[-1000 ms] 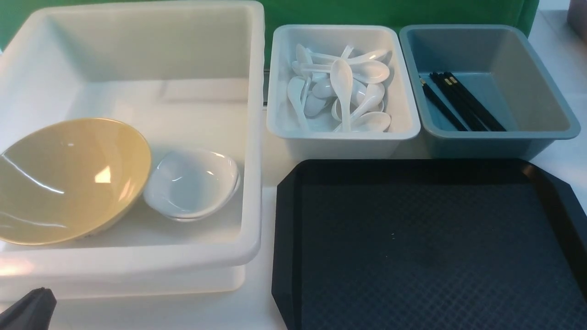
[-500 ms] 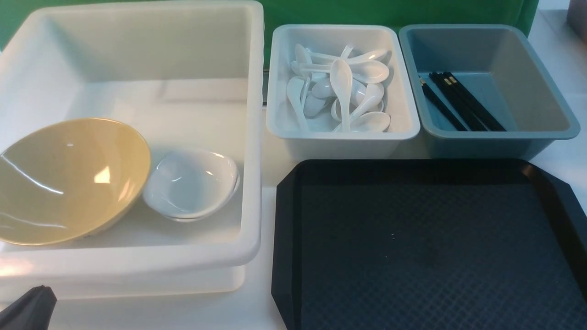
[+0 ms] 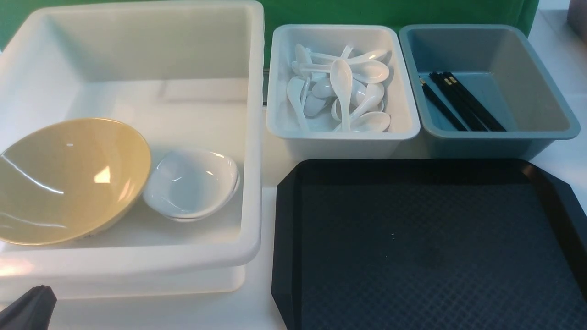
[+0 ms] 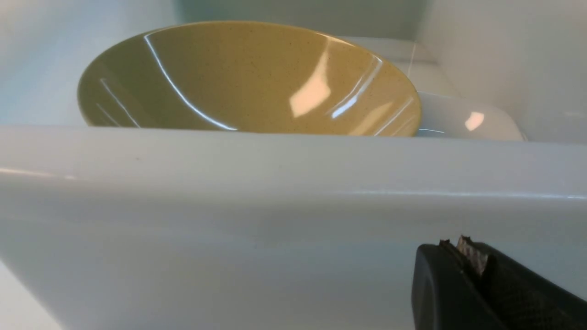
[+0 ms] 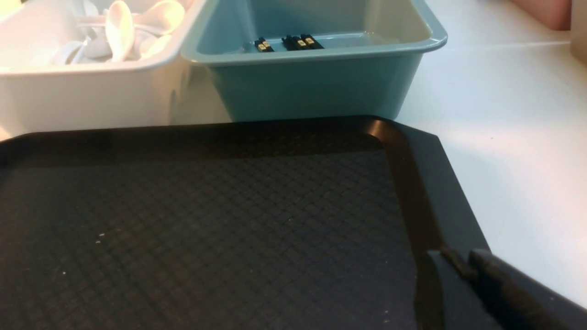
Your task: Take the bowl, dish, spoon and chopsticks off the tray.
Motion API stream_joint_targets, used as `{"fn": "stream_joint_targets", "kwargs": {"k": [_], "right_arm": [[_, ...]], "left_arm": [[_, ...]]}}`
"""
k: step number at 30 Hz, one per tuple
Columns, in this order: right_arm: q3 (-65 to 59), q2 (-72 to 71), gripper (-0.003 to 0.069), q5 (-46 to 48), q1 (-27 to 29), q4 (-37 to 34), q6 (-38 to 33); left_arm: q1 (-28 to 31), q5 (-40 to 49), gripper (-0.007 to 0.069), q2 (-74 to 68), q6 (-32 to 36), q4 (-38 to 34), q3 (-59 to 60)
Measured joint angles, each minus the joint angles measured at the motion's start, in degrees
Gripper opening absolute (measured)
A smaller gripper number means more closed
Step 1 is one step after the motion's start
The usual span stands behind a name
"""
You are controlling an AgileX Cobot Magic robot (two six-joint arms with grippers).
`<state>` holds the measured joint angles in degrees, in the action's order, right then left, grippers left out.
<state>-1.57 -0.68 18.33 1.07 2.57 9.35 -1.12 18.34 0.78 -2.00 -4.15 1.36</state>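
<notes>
Bowl: ours (image 3: 75, 181) sits tilted in the big white bin (image 3: 137, 256), left side cut off by the front view's edge
Dish: two white ones (image 3: 192, 183) nested beside it, lower one mostly hidden
Spoon: can't pick ours from the pile (image 3: 341, 91) in the small white bin
Chopsticks: black sticks (image 3: 467, 103) in the blue bin (image 3: 488, 134), ours unclear
Tray: near edge cropped, bare surface (image 3: 426, 243)
Left tool (image 4: 454, 247): pressed together
Right tool (image 5: 458, 259): blurry, narrow gap, nothing pinched
Writing: none we can read
</notes>
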Motion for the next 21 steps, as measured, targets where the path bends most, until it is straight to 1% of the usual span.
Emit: {"fn": "stream_joint_targets", "kwargs": {"k": [21], "right_arm": [[0.0, 0.0, 0.0115, 0.0, 0.0, 0.0, 0.0]], "left_arm": [[0.0, -0.1, -0.0015, 0.0, 0.1, 0.0, 0.0]]}}
